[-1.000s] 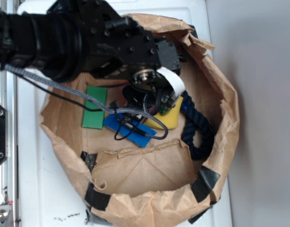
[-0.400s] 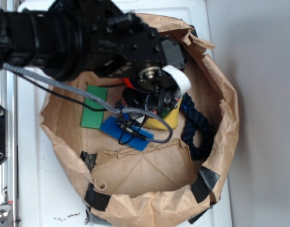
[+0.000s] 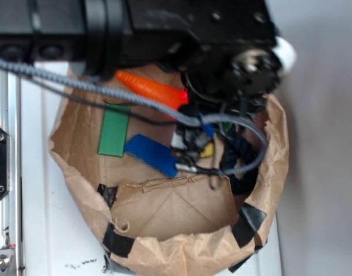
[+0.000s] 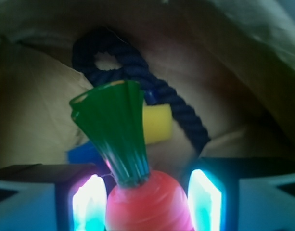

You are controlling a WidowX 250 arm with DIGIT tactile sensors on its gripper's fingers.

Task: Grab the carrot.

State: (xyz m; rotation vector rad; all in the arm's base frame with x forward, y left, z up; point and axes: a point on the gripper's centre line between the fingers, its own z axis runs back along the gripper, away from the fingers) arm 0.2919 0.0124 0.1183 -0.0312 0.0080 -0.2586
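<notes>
The carrot (image 3: 153, 89) is glossy orange and hangs above the brown paper bag (image 3: 176, 210), its tip pointing left. Its thick end runs into my gripper (image 3: 190, 106) under the black arm. In the wrist view the carrot (image 4: 147, 204) fills the gap between my two lit fingers (image 4: 88, 202), and its dark-green stem (image 4: 116, 130) sticks out past them. The gripper (image 4: 145, 195) is shut on the carrot's thick end. The exterior view does not show the fingertips.
Inside the bag lie a green block (image 3: 113, 130), a blue sponge (image 3: 151, 154), a yellow sponge piece (image 3: 207, 150) and a coiled navy rope (image 3: 239, 167). The bag's crumpled walls ring them. A braided cable (image 3: 135, 100) crosses in front of the carrot.
The arm has risen toward the exterior camera and shifted right. The carrot, hidden under the gripper before, now hangs in the gripper above the bag floor.
</notes>
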